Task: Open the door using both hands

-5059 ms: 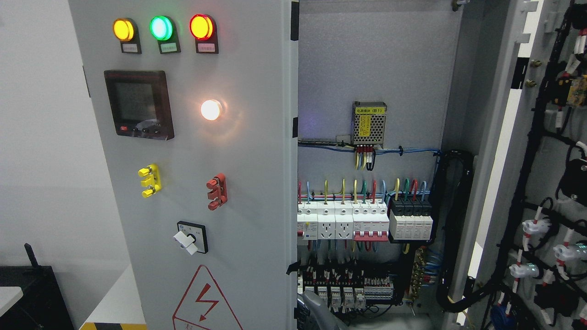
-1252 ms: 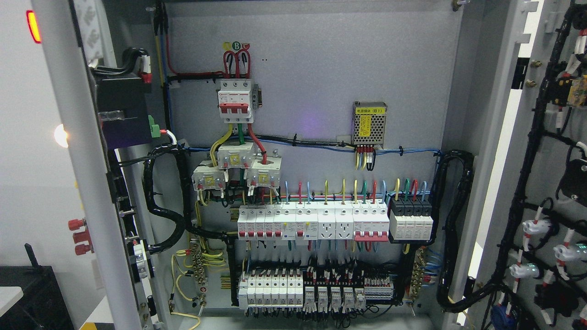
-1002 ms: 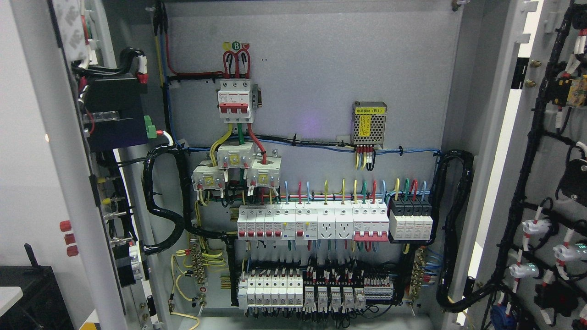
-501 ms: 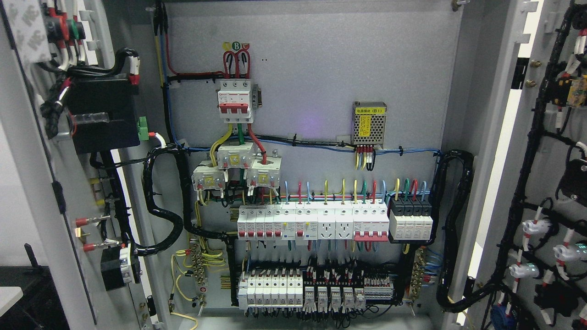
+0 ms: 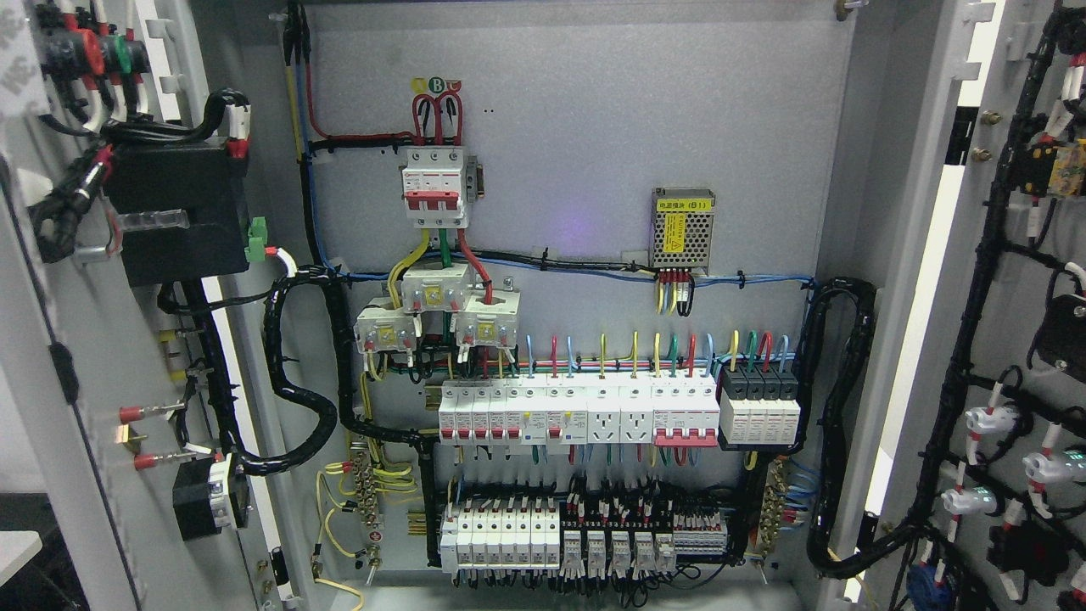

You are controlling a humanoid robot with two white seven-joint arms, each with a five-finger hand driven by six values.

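Observation:
The grey electrical cabinet stands with both doors swung wide. The left door (image 5: 59, 509) shows its inner face, carrying a black box (image 5: 174, 212) and bundled black wiring. The right door (image 5: 1001, 280) hangs open at the right edge, its inner side covered in black cable looms and white connectors. Between them the back panel (image 5: 594, 127) is fully exposed with a red-and-white main breaker (image 5: 435, 187), a row of white breakers (image 5: 577, 412) and a small metal power supply (image 5: 683, 227). Neither of my hands nor arms appears anywhere in the head view.
A thick black cable loom (image 5: 297, 399) loops from the left door into the cabinet. Another black loom (image 5: 840, 424) runs down the cabinet's right inner side. Lower terminal blocks (image 5: 585, 535) fill the bottom of the panel. A dark object (image 5: 34, 526) sits at the lower left corner.
The left door has swung from closed to wide open, leftward, now showing its inner face and uncovering the panel's left half. The right door has stayed open throughout.

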